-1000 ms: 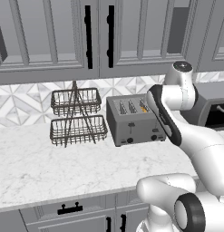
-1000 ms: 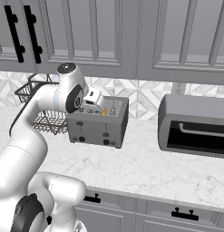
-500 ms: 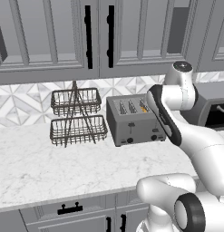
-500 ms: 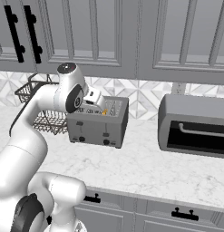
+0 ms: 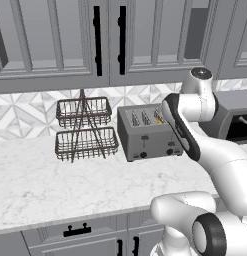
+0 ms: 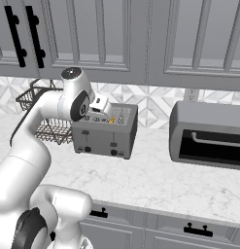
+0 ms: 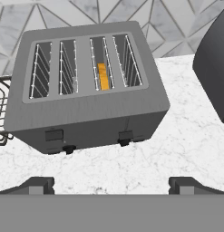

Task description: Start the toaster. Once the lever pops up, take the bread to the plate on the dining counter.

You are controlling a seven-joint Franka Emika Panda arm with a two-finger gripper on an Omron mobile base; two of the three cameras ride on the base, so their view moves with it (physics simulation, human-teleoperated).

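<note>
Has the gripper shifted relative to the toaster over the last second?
No. In the right base view the gripper sits open over the toaster at the same spot against its top slots as before, and the arm's pose matches.

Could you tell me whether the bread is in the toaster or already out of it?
In: the bread sits down inside the third slot of the toaster.

Even, flat rendered light, sharp throughout, only faint shadows.
</note>
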